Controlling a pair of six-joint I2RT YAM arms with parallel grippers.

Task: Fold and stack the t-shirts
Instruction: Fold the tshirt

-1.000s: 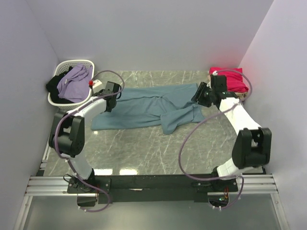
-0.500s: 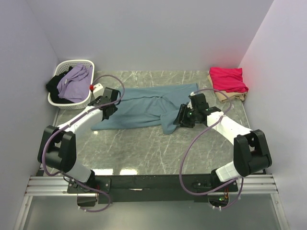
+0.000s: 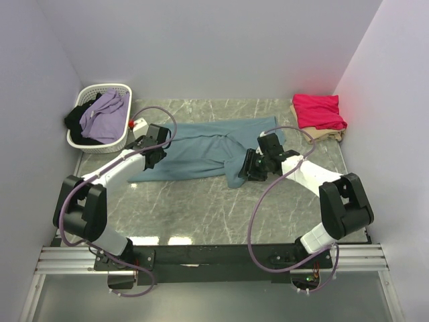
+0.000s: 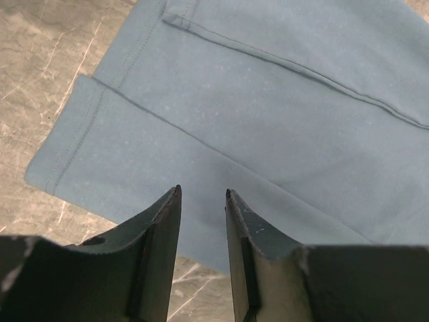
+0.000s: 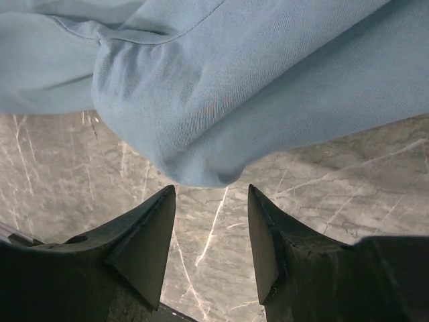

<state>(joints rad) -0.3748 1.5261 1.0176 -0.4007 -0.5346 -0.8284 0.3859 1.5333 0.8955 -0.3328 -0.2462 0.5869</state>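
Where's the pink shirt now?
In the top view, the pink shirt lies folded at the far right corner of the table, atop the beige shirt, right of the teal shirt.

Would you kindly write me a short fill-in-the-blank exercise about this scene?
1. The teal-blue t-shirt lies spread on the marble ____.
2. The beige t-shirt lies beneath the crimson-pink t-shirt at the far ____ corner.
3. The lilac garment sits in the white slatted ____.
4. The left gripper and right gripper both have jaws ____.
Missing words: table; right; basket; open.
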